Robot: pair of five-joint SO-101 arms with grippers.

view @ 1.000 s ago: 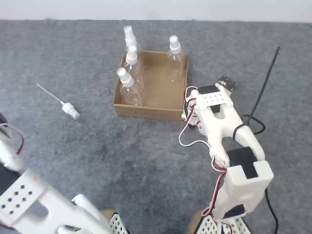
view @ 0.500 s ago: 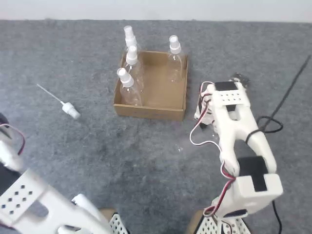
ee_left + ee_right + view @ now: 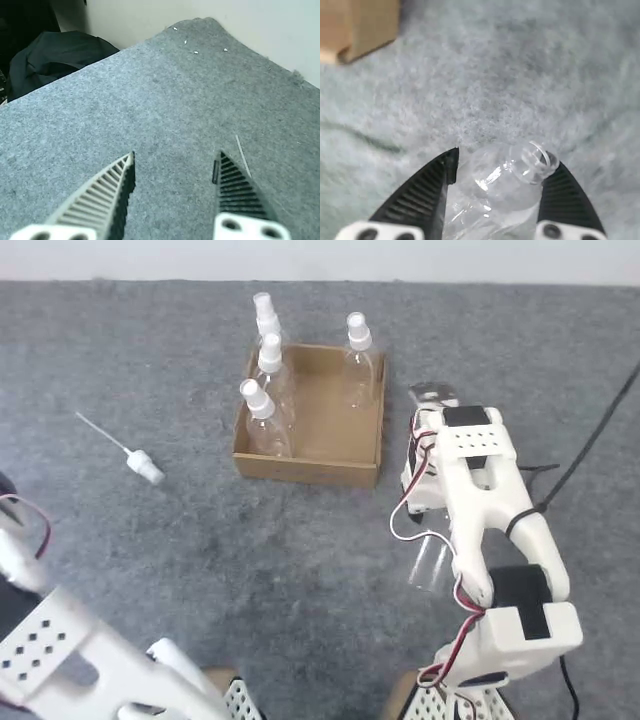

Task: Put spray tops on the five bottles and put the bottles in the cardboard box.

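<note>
My right gripper (image 3: 502,160) is shut on a clear bottle (image 3: 512,175) whose open neck has no spray top. In the high view that bottle (image 3: 430,562) shows beside the right arm (image 3: 480,490), in front of and to the right of the cardboard box (image 3: 305,468). Several bottles with white spray tops (image 3: 262,410) stand in the box, mostly along its left side. One loose spray top (image 3: 146,467) lies on the carpet left of the box, its thin tube (image 3: 243,156) pointing away. My left gripper (image 3: 175,160) hangs open over bare carpet near that tube.
Grey carpet covers the table (image 3: 300,560). A box corner (image 3: 360,25) shows in the right wrist view. A black cable (image 3: 590,445) runs along the right side. A dark bag (image 3: 55,50) lies past the carpet edge by the wall. The left arm's base (image 3: 80,660) fills the front left.
The right arm has swung to the right, away from the box's front corner, and the clear bottle has come into view beside it. The left arm and the loose spray top have not moved.
</note>
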